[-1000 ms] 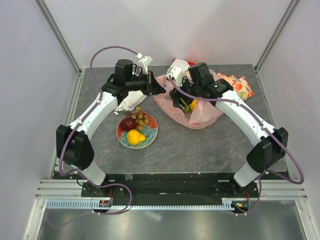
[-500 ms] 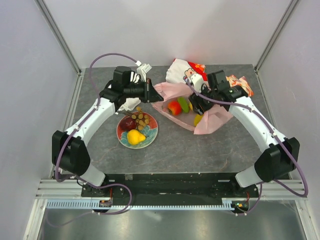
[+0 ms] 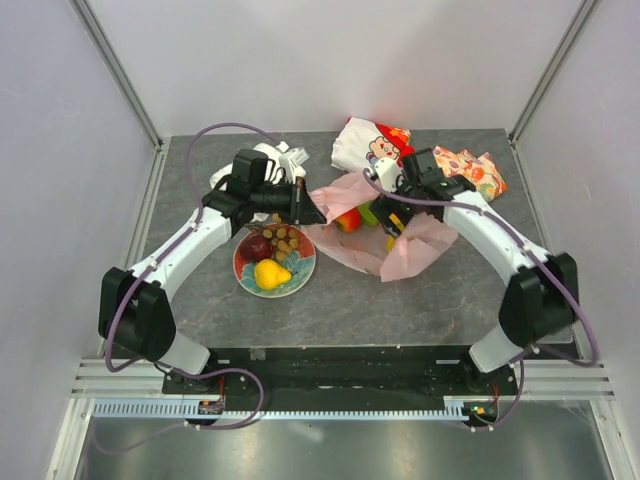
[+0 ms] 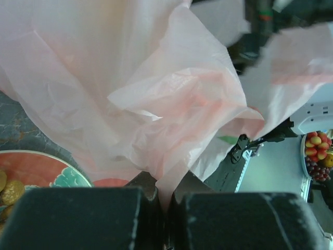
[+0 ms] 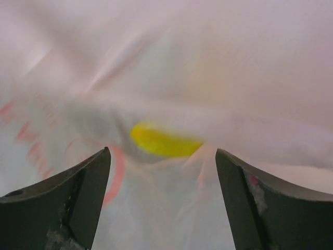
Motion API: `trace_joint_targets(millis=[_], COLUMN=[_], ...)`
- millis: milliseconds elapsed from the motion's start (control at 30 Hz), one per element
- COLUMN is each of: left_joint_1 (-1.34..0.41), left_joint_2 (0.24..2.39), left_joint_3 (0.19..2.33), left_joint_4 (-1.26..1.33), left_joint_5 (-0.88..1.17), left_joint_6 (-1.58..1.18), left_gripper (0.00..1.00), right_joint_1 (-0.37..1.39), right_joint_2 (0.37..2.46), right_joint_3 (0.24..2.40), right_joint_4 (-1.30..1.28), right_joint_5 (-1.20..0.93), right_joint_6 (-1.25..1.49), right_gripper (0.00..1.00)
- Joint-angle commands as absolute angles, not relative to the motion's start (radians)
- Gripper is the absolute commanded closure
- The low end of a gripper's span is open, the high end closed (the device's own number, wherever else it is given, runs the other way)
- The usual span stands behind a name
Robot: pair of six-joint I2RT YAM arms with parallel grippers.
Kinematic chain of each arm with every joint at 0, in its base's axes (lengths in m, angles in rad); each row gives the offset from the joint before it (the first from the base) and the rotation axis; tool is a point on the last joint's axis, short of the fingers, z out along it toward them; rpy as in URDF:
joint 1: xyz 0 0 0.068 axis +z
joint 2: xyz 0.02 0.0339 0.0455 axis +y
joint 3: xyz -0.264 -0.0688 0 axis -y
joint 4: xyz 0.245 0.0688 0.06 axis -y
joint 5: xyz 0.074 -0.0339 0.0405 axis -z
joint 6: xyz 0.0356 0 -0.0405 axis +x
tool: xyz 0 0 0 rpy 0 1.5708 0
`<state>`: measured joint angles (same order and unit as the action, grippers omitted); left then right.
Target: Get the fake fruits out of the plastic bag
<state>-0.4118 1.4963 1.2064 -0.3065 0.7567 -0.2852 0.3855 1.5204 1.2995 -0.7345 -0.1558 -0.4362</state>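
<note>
Nearest us, the red plate (image 3: 243,272) holds a pear (image 3: 270,273), plum (image 3: 256,245) and grapes (image 3: 285,240). Just beyond, our left gripper (image 4: 164,191) is pinched shut on the pink plastic bag (image 3: 415,255), and our right gripper (image 5: 161,156) hangs, jaws apart, over a yellow piece (image 5: 164,141) among its folds. Closing here, we may catch film with fruit; the apple (image 3: 348,218) at the mouth could roll.
</note>
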Motion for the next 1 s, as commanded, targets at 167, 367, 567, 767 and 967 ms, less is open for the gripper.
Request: trace_joint_targets(millis=[167, 367, 567, 767, 967], left_joint_1=[-0.426, -0.426, -0.43, -0.433, -0.434], left_joint_2=[1.506, 1.52, 1.552, 1.588, 1.608], left_joint_3=[1.256, 1.261, 1.296, 1.344, 1.368], left_joint_4=[-0.282, -0.281, -0.275, -0.276, -0.265], left_joint_5=[0.729, 0.735, 0.741, 0.733, 0.735], left_joint_6=[-0.233, -0.239, -0.245, -0.235, -0.248], left_gripper=[0.98, 0.98, 0.98, 0.98, 0.98], right_joint_1=[0.376, 0.35, 0.336, 0.316, 0.287], right_joint_2=[1.815, 1.937, 2.104, 2.146, 2.031], right_joint_3=[1.469, 1.58, 1.661, 1.68, 1.735], right_joint_4=[-0.543, -0.534, -0.534, -0.531, -0.597], right_joint_5=[0.052, 0.067, 0.109, 0.14, -0.009], right_joint_6=[-0.195, -0.184, -0.225, -0.29, -0.331], right_gripper=[0.04, 0.04, 0.03, 0.08, 0.27])
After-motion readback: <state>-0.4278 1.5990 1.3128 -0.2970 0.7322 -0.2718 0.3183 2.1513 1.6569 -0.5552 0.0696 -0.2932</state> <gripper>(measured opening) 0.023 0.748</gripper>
